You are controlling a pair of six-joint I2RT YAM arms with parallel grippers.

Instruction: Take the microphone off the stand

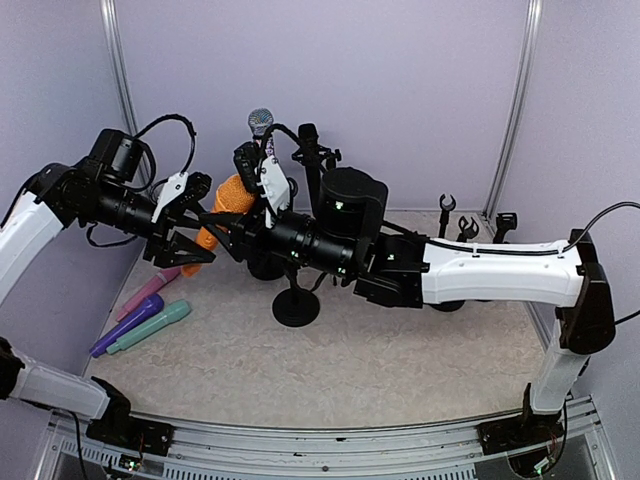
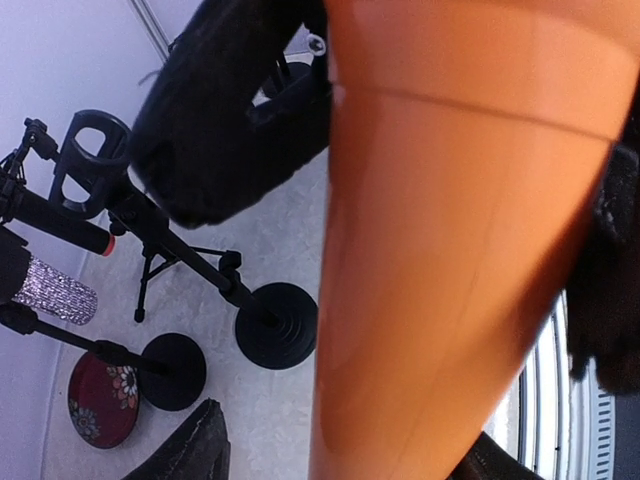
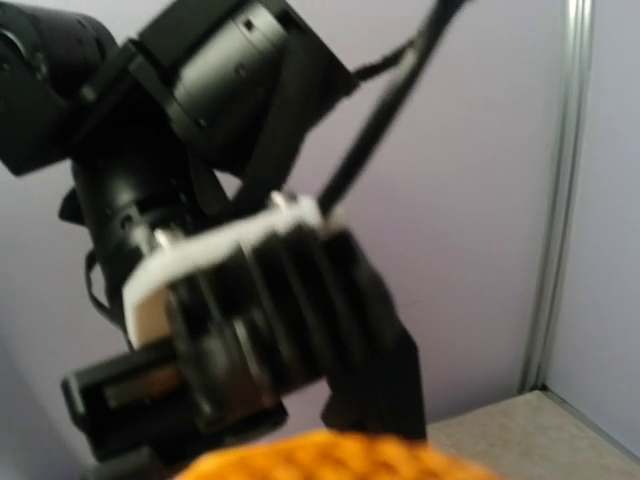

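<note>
Holding orange microphone (image 1: pixel 230 195), right jaws clamped.

An orange microphone (image 2: pixel 450 250) fills the frame, black stands (image 2: pixel 275 335) behind it.

Glossy, smooth microphone (image 2: pixel 450 250), seemingly plastic

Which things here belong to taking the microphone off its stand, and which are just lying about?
Job: orange microphone, in the right gripper; left gripper beside it; black stand.
Lying about: pink microphone, purple microphone, teal microphone on the table; silver-headed microphone behind; empty stands at right; red patterned disc.
</note>
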